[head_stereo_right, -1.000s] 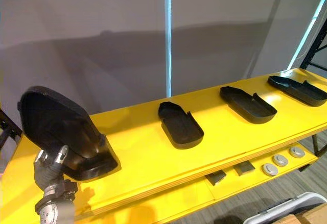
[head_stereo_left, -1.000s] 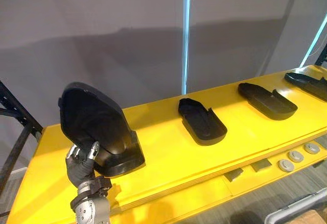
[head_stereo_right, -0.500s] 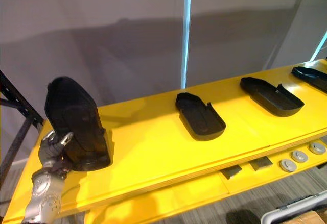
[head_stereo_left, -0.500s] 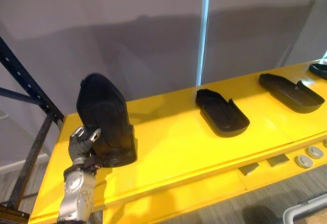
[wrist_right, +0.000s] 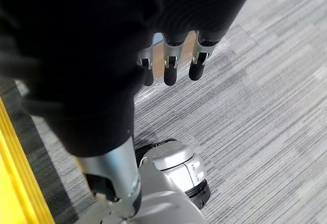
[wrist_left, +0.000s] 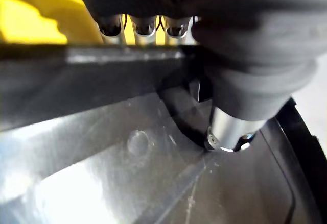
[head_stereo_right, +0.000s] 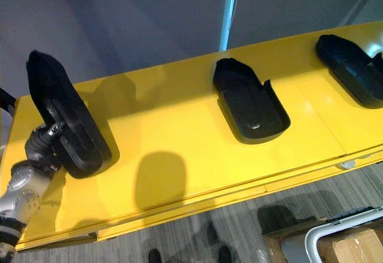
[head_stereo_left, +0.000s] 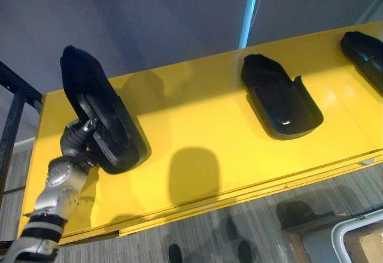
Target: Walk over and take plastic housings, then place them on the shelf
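Observation:
A black plastic housing [head_stereo_left: 99,116] stands tilted on its long edge at the left end of the yellow shelf [head_stereo_left: 197,131]. My left hand [head_stereo_left: 76,141] is shut on its lower rim from the left side. In the left wrist view my thumb [wrist_left: 230,127] presses inside the housing's shell [wrist_left: 102,173] and my fingers [wrist_left: 143,27] curl over its rim. A second housing [head_stereo_left: 278,95] lies hollow side up at the shelf's middle, and a third [head_stereo_left: 365,53] lies at the right end. My right hand [wrist_right: 173,60] hangs over the floor with relaxed fingers, holding nothing.
A grey wall backs the shelf. A dark rack upright [head_stereo_left: 12,113] stands past the shelf's left end. On the grey carpet [wrist_right: 265,106] below right sits a white-rimmed bin with a cardboard box [head_stereo_left: 359,245]. Bare yellow shelf lies between the held housing and the middle one.
The camera has tipped down and closer to the shelf. The held housing has gone from standing on its wide end to leaning on its long edge, my left hand still gripping it.

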You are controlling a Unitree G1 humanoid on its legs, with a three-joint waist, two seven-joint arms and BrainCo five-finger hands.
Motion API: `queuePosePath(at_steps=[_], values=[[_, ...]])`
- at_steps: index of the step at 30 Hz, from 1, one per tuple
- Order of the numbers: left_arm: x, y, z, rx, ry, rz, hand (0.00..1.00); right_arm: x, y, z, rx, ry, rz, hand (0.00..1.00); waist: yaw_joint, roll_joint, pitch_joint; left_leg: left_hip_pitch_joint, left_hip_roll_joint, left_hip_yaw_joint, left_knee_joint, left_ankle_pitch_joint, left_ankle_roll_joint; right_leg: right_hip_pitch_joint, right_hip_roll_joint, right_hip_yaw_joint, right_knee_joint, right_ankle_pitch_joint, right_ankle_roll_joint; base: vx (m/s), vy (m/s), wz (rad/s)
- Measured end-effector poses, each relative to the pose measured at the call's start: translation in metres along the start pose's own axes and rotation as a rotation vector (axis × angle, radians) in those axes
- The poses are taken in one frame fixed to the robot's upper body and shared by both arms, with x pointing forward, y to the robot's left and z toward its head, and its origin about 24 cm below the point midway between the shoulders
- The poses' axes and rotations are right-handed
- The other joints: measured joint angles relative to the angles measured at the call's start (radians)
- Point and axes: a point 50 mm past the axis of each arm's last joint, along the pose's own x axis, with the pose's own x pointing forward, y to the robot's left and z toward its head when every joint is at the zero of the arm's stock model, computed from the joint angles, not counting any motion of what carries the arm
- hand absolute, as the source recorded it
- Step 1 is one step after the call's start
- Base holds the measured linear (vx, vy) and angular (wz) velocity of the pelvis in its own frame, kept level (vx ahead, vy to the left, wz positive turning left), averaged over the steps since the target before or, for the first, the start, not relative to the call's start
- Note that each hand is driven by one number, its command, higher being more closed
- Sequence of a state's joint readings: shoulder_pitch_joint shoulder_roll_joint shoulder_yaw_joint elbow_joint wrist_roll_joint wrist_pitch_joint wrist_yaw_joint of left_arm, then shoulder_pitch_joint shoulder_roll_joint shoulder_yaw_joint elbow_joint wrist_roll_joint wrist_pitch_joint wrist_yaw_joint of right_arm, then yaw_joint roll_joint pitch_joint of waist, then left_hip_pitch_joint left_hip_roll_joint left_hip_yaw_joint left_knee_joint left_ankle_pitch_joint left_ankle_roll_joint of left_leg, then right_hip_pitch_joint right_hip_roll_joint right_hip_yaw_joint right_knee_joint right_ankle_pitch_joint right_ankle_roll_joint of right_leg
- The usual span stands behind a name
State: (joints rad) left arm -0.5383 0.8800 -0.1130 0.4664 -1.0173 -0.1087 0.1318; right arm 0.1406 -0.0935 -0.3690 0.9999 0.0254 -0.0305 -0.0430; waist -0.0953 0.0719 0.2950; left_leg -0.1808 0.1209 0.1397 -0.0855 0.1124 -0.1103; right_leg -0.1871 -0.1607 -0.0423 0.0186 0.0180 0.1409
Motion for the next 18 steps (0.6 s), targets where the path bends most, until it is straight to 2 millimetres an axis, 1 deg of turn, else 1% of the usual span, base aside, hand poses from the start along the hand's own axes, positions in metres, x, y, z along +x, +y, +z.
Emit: queuePosePath(at_steps=[3, 5, 11, 12, 18], values=[[0.010, -0.001, 0.012, 0.079, -0.006, -0.022, 1.00, 0.001, 0.001, 0.004, -0.024, -0.011, 0.016, 0.00, -0.003, 0.000, 0.014, -0.003, 0.002, 0.003, 0.000, 0.001, -0.001, -0.012, 0.002, 0.005, 0.011, -0.002, -0.003, 0.00, -0.003, -0.05], [0.013, 0.001, 0.019, 0.188, -0.008, -0.047, 1.00, 0.003, 0.003, 0.009, -0.034, -0.022, 0.025, 0.00, -0.007, 0.001, 0.023, -0.006, 0.003, 0.013, 0.001, 0.001, -0.002, -0.030, 0.003, 0.011, 0.033, -0.007, -0.011, -0.01, -0.001, -0.10], [0.015, 0.003, 0.022, 0.366, -0.001, -0.086, 1.00, 0.003, 0.004, 0.010, -0.021, -0.021, 0.032, 0.00, -0.009, 0.001, 0.027, 0.000, 0.003, 0.024, 0.001, 0.006, 0.002, -0.042, 0.005, 0.031, 0.055, -0.008, -0.012, -0.01, -0.001, -0.06], [0.016, 0.002, 0.022, 0.416, 0.008, -0.104, 0.00, 0.003, 0.004, 0.010, -0.020, -0.020, 0.034, 0.00, -0.008, 0.001, 0.028, 0.004, 0.003, 0.025, 0.000, 0.007, 0.002, -0.042, 0.005, 0.032, 0.061, -0.010, -0.011, 0.00, 0.000, 0.00], [0.017, 0.006, 0.019, 0.425, 0.029, -0.100, 0.00, 0.003, 0.004, 0.011, -0.021, -0.020, 0.039, 0.00, -0.015, 0.002, 0.030, 0.020, 0.002, 0.027, 0.000, 0.014, 0.005, -0.036, 0.004, 0.033, 0.077, -0.012, -0.011, 0.00, 0.000, 0.00]])
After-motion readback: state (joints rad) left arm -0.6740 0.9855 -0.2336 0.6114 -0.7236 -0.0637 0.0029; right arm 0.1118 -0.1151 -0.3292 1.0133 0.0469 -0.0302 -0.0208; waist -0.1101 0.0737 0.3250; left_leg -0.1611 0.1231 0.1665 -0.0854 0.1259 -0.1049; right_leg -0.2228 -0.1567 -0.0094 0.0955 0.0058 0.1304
